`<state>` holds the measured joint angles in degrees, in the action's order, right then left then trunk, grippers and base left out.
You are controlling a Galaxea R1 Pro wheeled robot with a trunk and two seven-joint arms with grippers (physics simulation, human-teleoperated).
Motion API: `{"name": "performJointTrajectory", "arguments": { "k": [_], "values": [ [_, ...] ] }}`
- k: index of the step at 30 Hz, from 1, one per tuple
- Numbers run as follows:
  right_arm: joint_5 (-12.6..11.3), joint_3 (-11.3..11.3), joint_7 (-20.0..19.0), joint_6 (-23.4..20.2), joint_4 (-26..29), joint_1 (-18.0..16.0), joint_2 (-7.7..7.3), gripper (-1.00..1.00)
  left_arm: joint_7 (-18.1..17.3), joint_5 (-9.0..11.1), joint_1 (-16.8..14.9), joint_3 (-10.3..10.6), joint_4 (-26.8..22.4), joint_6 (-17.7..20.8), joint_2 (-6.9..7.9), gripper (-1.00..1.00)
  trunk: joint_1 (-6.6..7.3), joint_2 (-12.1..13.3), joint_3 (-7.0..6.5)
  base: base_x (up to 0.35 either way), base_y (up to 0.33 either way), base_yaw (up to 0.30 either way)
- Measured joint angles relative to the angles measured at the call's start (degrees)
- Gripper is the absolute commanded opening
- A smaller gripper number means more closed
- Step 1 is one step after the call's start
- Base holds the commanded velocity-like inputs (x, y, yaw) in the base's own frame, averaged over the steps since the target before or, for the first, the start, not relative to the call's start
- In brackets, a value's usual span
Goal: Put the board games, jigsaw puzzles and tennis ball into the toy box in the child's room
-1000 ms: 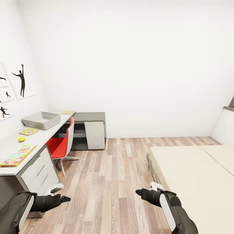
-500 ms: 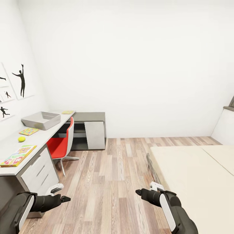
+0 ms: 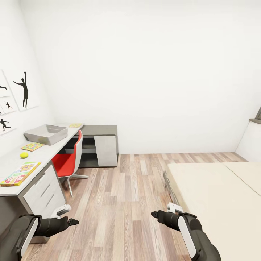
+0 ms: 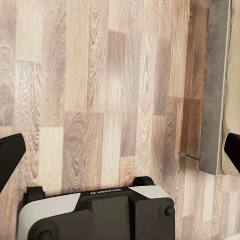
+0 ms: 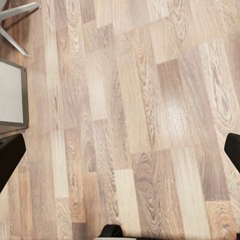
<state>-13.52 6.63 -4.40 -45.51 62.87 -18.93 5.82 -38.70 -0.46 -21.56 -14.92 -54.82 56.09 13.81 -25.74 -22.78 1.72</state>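
Wood-plank floor (image 3: 123,203): a broad bare run between the table (image 3: 45,154) along the left wall and the bed (image 3: 217,203) at the right, reaching back to the white far wall.

Table: pale speckled top, long front edge running away from the camera, with grey drawers below its near end. On it, from far to near:
- small yellow flat item (image 3: 75,125) at the far end, too small to tell what it is;
- toy box (image 3: 46,134), light grey, flared sides, near the wall;
- jigsaw puzzle (image 3: 32,146), multicolour square, just in front of the toy box;
- tennis ball (image 3: 24,155), yellow-green, near the puzzle;
- board game (image 3: 20,173), colourful printed lid, close to the near front edge; its print is too small to read.

Red chair (image 3: 69,159): pushed part way under the table, its legs standing out into the floor run.

Dark grey cabinet (image 3: 98,145): about as high as the table, set against the far wall.

Bed: plain beige mattress with a dark frame edge bordering the floor run.

Left gripper (image 3: 75,220): low over the floor beside the drawers, fingers spread, holding nothing. In the left wrist view the housing carries reversed lettering reading "GALAXEA A".

Right gripper (image 3: 153,214): low by the bed's near corner, fingers spread, holding nothing.

Dancer-silhouette pictures (image 3: 23,90): black on white, hung on the left wall.
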Motion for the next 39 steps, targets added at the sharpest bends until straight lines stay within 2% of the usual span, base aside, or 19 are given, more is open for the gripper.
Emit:
{"name": "performJointTrajectory", "arguments": {
  "k": [39],
  "values": [
    [0.0, 0.0, -0.2, -0.1, 0.1, 0.0, 0.09, 1.0, 0.0, 0.0, 0.0, 0.0, 0.0, 0.0, 0.0, 1.0, 0.0, 0.0, 0.0, 0.0, 0.0, 0.0]
  ]
}}
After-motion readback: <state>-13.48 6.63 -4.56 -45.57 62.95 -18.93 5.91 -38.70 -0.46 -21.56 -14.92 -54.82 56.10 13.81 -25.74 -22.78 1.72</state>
